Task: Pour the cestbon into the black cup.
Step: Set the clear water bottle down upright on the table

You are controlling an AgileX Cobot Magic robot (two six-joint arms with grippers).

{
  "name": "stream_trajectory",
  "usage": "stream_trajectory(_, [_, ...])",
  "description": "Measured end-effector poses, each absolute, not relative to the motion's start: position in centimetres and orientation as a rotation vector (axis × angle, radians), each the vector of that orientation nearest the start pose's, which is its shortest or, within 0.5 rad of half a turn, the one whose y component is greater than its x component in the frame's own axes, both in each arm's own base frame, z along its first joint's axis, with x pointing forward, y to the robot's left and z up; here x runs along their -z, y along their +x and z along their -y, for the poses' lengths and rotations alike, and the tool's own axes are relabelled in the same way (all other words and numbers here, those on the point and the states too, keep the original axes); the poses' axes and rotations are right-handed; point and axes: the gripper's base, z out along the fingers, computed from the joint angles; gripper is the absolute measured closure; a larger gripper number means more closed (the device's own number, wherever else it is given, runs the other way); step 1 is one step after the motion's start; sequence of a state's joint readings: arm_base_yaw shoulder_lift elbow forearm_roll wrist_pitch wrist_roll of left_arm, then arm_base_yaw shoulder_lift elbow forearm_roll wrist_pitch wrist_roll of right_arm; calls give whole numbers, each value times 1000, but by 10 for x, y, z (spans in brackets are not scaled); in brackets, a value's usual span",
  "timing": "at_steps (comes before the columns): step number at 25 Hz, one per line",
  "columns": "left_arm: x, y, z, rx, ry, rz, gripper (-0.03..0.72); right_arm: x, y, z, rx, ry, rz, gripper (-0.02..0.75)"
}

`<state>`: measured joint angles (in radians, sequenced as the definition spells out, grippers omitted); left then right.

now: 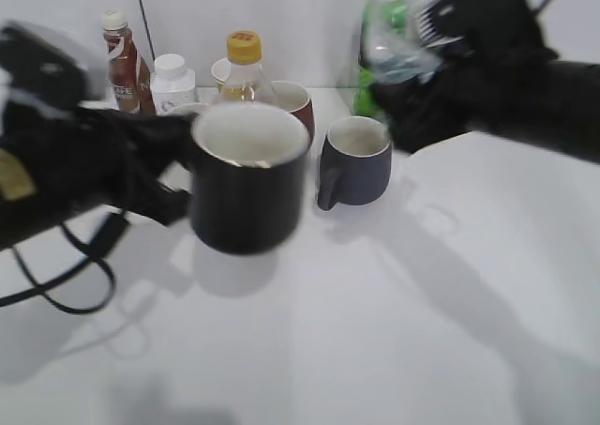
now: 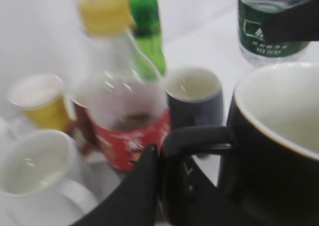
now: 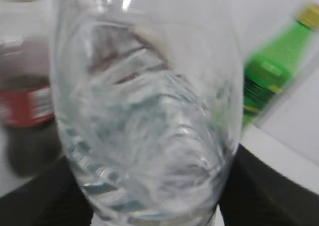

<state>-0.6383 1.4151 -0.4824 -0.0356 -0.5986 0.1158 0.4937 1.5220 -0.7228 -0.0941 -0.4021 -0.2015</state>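
White surface (image 1: 394,350) against a white wall. The left gripper (image 1: 178,176) holds the black cup (image 1: 248,176) raised at centre-left, fingers (image 2: 142,186) pinching its loop handle. The right gripper (image 1: 427,64) holds the cestbon (image 1: 394,36) aloft at centre-right, fingers (image 3: 269,191) clamped on its body. A grey-blue mug (image 1: 356,159) stands between them.

Two arms hold a mug and a water bottle above a white tabletop (image 1: 394,350).

The left tool (image 1: 173,176) grips the black mug (image 1: 248,176) at its handle side, upright and lifted. The right tool (image 1: 427,64), blurred, clasps the clear water bottle (image 1: 394,40) higher up. Between them stands a dark grey mug (image 1: 356,160), with a dark red mug (image 1: 292,101), a yellow-capped bottle (image 1: 244,67) and a white jar (image 1: 172,81) behind.
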Motion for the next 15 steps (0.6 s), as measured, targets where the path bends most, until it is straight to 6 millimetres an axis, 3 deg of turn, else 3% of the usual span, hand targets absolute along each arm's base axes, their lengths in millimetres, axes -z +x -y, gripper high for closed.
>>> stream_trajectory(4, [-219,213,121,245,416,-1674,634,-229,293,-107,-183,-531,-1789,253])
stream_trajectory(9, [-220,232,67,42,147,-1634,634,-221,311,-53,-150,-306,-1793,253])
stream_trajectory(15, [-185,270,17,-146,23,-1680,634,-181,333,-48,-200,-265,-1798,253])
